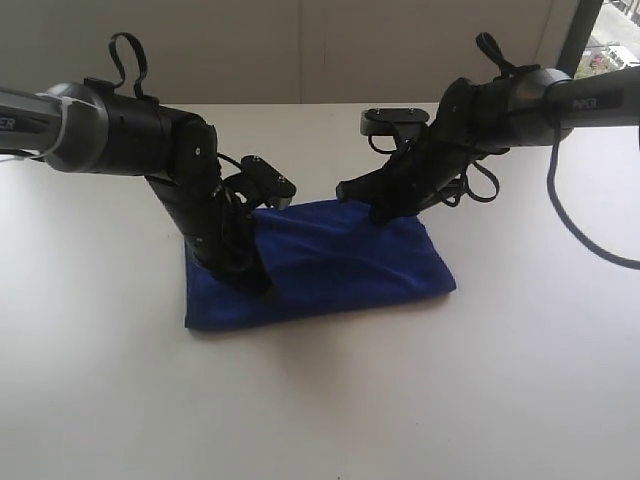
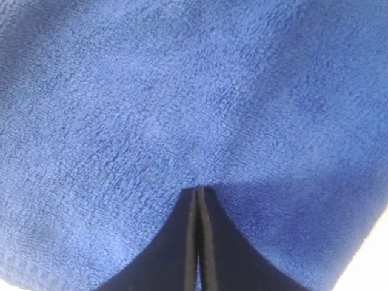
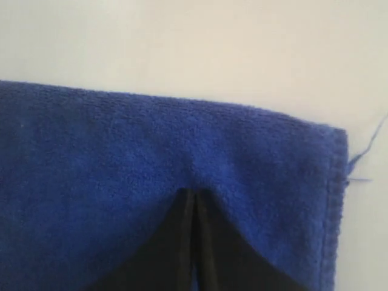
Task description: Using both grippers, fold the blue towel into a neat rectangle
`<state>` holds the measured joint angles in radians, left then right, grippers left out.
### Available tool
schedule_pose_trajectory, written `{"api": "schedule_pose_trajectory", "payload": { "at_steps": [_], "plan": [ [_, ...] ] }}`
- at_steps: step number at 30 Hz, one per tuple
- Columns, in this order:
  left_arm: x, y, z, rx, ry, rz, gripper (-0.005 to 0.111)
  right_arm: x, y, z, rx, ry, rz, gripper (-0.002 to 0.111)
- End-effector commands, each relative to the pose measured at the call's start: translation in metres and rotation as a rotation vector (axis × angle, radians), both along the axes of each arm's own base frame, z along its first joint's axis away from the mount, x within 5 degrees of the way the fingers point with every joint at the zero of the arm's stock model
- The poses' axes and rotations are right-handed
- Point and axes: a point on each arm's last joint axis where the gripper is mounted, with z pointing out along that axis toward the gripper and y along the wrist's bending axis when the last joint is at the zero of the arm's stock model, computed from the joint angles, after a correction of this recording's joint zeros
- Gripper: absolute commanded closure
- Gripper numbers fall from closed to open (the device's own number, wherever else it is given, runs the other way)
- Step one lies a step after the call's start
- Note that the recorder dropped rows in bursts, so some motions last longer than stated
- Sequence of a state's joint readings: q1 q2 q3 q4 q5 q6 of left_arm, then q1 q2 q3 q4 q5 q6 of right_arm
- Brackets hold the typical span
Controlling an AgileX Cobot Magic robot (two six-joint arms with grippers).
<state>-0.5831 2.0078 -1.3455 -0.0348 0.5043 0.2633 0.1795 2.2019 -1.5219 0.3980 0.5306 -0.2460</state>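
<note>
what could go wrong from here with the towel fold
Both the left gripper and right gripper are shut with tips against the blue towel; any sideways move may drag and bunch the fold. The loose thread at the corner near the right gripper might snag.

Lab-like room: white table (image 1: 330, 400), plain wall (image 1: 300, 50), window (image 1: 612, 40) at corner.

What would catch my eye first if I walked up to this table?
A deep blue towel, folded into a rectangle, lies on the white table. Two black arms slant down onto it from either side: the left gripper, jaws shut, meets its fuzzy surface, and the right gripper, also shut, meets it near a corner with a loose thread.
</note>
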Motion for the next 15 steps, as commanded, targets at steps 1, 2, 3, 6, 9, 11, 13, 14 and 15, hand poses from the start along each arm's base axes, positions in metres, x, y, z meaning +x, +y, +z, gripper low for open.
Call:
{"api": "schedule_pose_trajectory", "payload": {
  "at_steps": [1, 2, 3, 6, 9, 11, 13, 14, 15],
  "plan": [
    [-0.008, 0.008, -0.010, 0.078, 0.086, -0.025, 0.107, 0.000, -0.001, 0.003, -0.002, -0.016, -0.008, 0.108],
    [-0.007, 0.008, -0.008, 0.075, 0.066, -0.028, 0.107, 0.000, -0.001, 0.004, -0.002, -0.018, -0.008, 0.108],
    [-0.006, 0.008, -0.006, 0.072, 0.048, -0.032, 0.107, 0.000, -0.001, 0.006, -0.001, -0.023, -0.008, 0.108],
    [-0.002, 0.005, 0.006, 0.029, -0.029, -0.029, 0.107, -0.001, -0.001, 0.024, -0.004, -0.069, 0.013, 0.108],
    [0.001, 0.004, 0.021, -0.019, -0.104, -0.019, 0.107, -0.004, -0.001, 0.039, -0.020, -0.095, 0.067, 0.108],
    [0.002, 0.003, 0.036, -0.060, -0.160, -0.001, 0.107, -0.007, 0.000, 0.040, -0.028, -0.079, 0.111, 0.108],
    [0.004, 0.003, 0.048, -0.107, -0.208, 0.040, 0.107, -0.008, 0.000, 0.037, -0.035, -0.066, 0.128, 0.108],
    [0.005, 0.004, 0.053, -0.122, -0.223, 0.053, 0.107, -0.008, 0.000, 0.034, -0.038, -0.062, 0.132, 0.108],
    [0.006, 0.006, 0.055, -0.128, -0.226, 0.068, 0.107, -0.008, 0.000, 0.033, -0.040, -0.063, 0.136, 0.108]
  ]
}}
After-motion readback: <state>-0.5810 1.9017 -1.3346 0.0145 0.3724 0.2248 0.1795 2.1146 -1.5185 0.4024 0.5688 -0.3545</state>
